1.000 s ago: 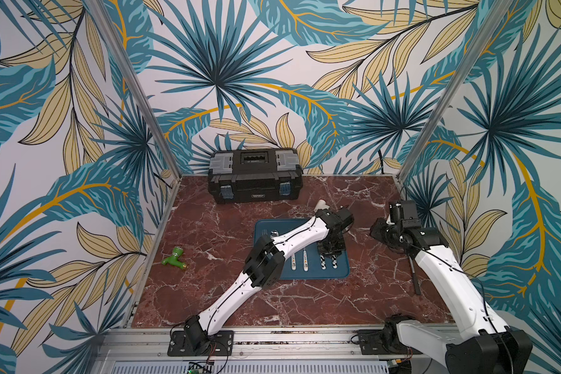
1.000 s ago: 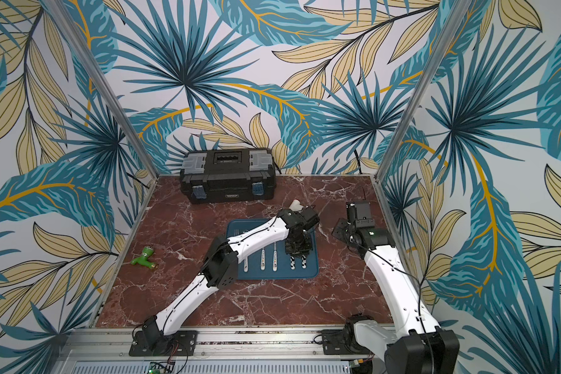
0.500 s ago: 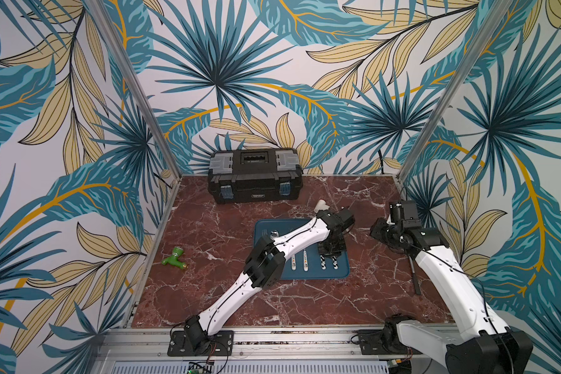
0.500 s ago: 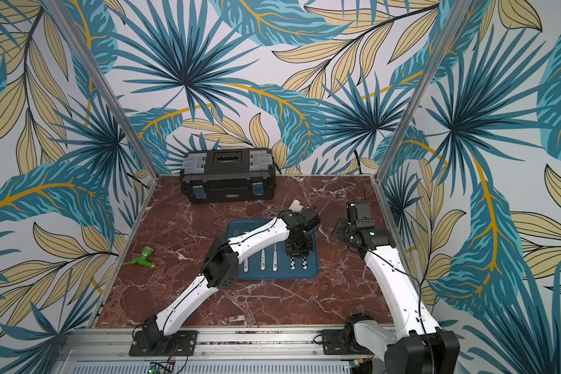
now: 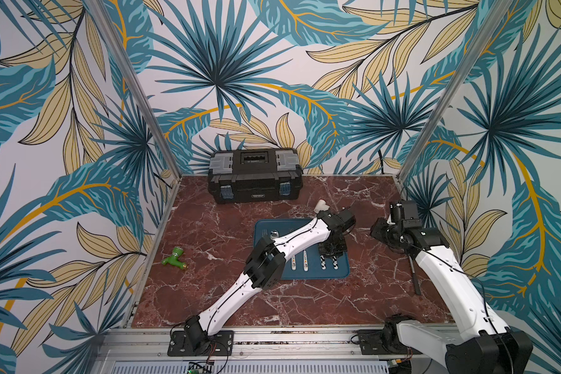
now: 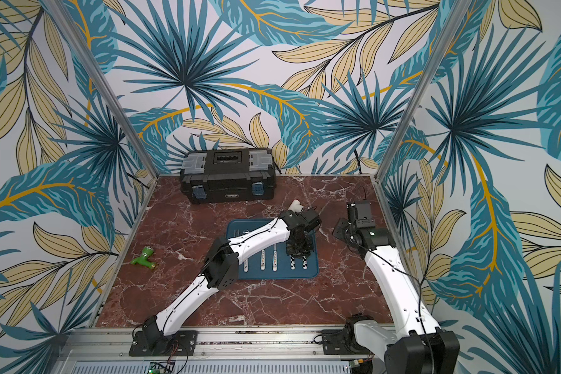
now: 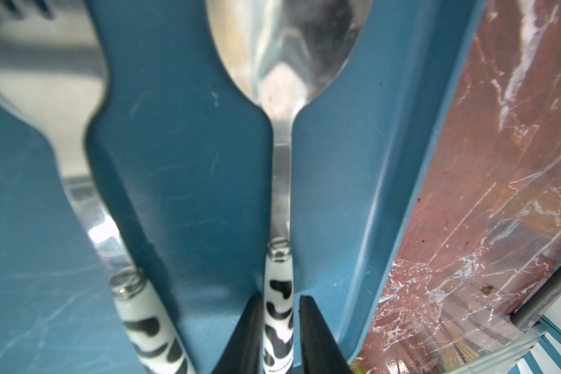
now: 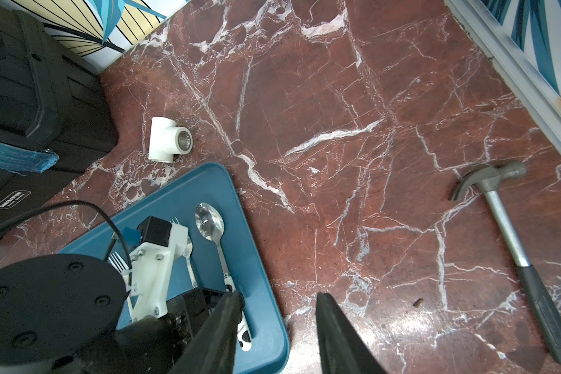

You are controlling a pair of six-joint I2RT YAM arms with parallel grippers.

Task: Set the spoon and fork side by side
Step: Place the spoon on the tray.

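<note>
Roughly, item by item.

- **spoon** (image 7: 280, 162): lies on the blue tray (image 7: 191, 162), in the last place by the rim on the right gripper's side.
  - Neighbour: fork (image 7: 81, 194) just beside it, on the inner side.
  - Long axis: bowl twd far wall, handle twd robot base, approx parallel w/ rim and w/ fork.
  - Look: polished steel bowl + thin neck, white handle w/ black cow-type blotches. Fork handle matches.
- **left gripper** (image 7: 280, 323): directly over spoon handle, fingers straddling it just behind the metal collar.
  - Jaws are a touch apart. A sliver of tray shows betw. one finger and handle, so not pinching as far as I can see.
- **right gripper** (image 8: 279, 323): spread, nothing in it, off the tray's rim above the marble top (image 8: 337, 97).
- **Nearer:** left gripper, clearly.
- **Judgement:** pair looks set side by side. Next move prob. a straight lift clear, w/ no sideways drift, else the handle gets nudged.
</note>
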